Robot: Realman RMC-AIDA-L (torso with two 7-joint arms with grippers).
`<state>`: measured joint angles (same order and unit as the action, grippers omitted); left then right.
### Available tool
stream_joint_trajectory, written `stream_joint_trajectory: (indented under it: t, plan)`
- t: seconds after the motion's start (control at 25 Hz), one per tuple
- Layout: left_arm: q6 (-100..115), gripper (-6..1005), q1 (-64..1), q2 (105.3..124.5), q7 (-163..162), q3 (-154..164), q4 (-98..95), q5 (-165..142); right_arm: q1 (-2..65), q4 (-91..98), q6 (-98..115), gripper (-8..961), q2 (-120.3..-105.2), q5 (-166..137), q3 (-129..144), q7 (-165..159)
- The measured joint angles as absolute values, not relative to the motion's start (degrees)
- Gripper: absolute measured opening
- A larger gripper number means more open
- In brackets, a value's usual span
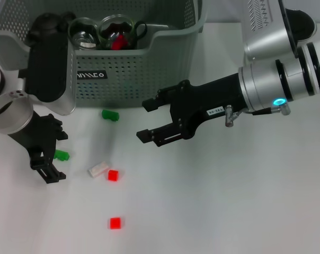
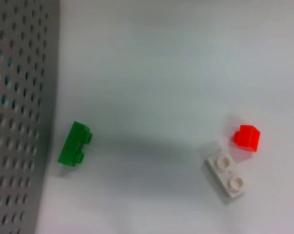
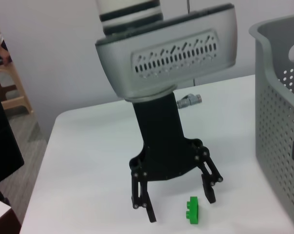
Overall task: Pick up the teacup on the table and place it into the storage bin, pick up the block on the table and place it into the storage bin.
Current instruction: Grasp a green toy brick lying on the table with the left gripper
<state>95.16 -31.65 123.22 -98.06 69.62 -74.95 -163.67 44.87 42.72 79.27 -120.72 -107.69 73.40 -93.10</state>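
Note:
The grey-green storage bin point(image 1: 128, 74) stands at the back, and two glass teacups point(image 1: 86, 33) lie inside it beside a red piece point(image 1: 117, 42). Several blocks lie on the table: a green block point(image 1: 110, 114) near the bin front, a white block point(image 1: 98, 169), and two red blocks point(image 1: 113, 175) point(image 1: 115, 223). My left gripper point(image 1: 53, 154) is open low over the table, with another green block point(image 1: 62, 155) between its fingertips. The right wrist view shows that gripper point(image 3: 180, 207) astride this green block point(image 3: 193, 210). My right gripper point(image 1: 144, 120) hangs open and empty in front of the bin.
The left wrist view shows a green block point(image 2: 75, 144) beside the perforated bin wall point(image 2: 15, 97), with a white block point(image 2: 225, 174) and a red block point(image 2: 246, 137) farther off. The white table point(image 1: 229, 201) spreads to the right and front.

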Motion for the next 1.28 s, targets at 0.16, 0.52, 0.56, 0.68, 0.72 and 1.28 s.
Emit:
stream_joint_trajectory:
  t: [0.16,0.52,0.56,0.68,0.72,1.28]
  plan:
    - [94.51,907,-31.77,123.22,-97.72,69.73,-74.39,-163.70,44.89,41.73,78.93,771,-120.77,-106.84,73.42,-92.57]
    - [94.03,901,-31.82,123.25,-97.53,69.29,-73.42,-163.74,44.85,39.59,78.34,771,-120.75,-104.92,73.97,-90.70]
    - [94.06,901,-31.87,123.25,-97.54,69.29,-73.09,-163.74,44.83,39.52,78.40,771,-120.73,-104.91,74.09,-90.70]
    - [93.87,899,-32.08,123.13,-97.69,69.25,-72.07,-163.74,44.59,39.50,78.46,771,-120.69,-104.92,75.03,-90.68]
    - [93.75,899,-32.12,123.09,-97.74,69.25,-71.87,-163.74,44.48,39.37,78.34,771,-120.67,-104.91,75.33,-90.52]
    - [90.49,540,-32.16,122.86,-98.05,67.96,-69.96,-163.67,44.44,37.78,78.06,770,-120.58,-104.92,76.18,-89.12]
